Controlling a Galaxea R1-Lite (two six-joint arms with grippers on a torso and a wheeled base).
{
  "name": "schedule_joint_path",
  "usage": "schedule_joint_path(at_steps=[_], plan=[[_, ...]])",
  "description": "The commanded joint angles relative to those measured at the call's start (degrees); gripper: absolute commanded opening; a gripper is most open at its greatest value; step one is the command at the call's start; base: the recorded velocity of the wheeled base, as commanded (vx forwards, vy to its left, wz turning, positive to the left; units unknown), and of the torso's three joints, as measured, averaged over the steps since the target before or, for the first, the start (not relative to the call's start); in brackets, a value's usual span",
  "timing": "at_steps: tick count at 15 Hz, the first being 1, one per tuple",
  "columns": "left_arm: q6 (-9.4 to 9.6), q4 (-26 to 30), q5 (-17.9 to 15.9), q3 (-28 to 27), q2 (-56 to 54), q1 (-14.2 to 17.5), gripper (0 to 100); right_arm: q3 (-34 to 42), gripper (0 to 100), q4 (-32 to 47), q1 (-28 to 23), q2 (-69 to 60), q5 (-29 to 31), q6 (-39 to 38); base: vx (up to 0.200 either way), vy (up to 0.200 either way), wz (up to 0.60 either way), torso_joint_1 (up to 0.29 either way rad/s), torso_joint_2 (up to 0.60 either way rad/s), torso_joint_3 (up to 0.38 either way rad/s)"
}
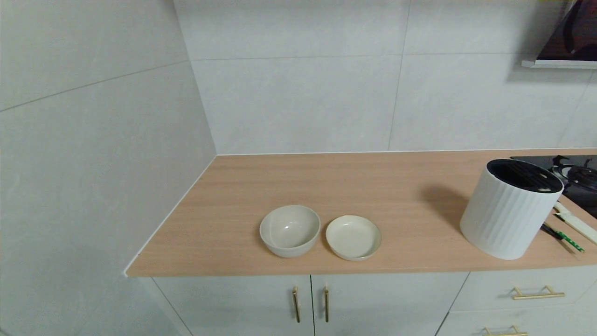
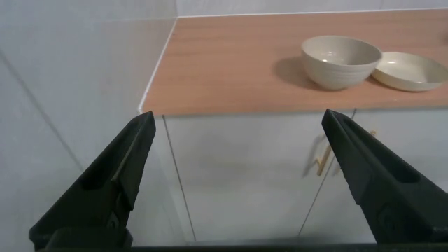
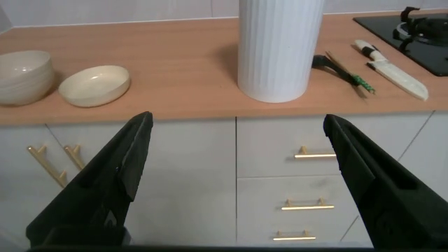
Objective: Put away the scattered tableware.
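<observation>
Spread wide and holding nothing, the left fingers (image 2: 112, 178) hang below the table's (image 2: 224, 63) front edge, before a white cabinet (image 2: 238, 175). On the table beyond, a cream bowl (image 2: 341, 61) sits just beside a shallow dish (image 2: 409, 70).

Seen from the right wrist, the right fingers (image 3: 115, 178) are likewise parted and bare, facing the drawers (image 3: 308, 182). Above stand the bowl (image 3: 24, 75), the dish (image 3: 94, 84) and a ribbed white holder (image 3: 280, 45). Past the holder lie a dark utensil with a green-patterned end (image 3: 346, 72) and a pale knife (image 3: 392, 68), near the stove (image 3: 413, 35).

From the head view, bowl (image 1: 289, 230) and dish (image 1: 353, 237) lie near the front edge, almost touching. The holder (image 1: 510, 214) stands well apart on the right.
</observation>
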State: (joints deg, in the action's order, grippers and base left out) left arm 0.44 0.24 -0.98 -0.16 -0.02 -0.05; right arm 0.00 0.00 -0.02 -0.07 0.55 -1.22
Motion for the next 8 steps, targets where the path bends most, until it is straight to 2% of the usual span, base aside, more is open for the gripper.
schedule_joint_path(at_steps=[1,5,8], plan=[[0.0,0.0,0.0,0.1,0.0,0.0,100,0.0,100,-0.1,0.0,0.1,0.1,0.0,0.0,0.0,0.0,0.0,0.0,0.0],[0.0,0.0,-0.1,0.0,0.0,0.0,100,0.0,100,-0.1,0.0,0.1,0.1,0.0,0.0,0.0,0.0,0.0,0.0,0.0],[0.18,0.0,-0.1,0.1,0.0,0.0,100,0.0,100,0.0,0.0,0.1,0.1,-0.1,0.0,0.0,0.0,-0.147,0.31,0.165]])
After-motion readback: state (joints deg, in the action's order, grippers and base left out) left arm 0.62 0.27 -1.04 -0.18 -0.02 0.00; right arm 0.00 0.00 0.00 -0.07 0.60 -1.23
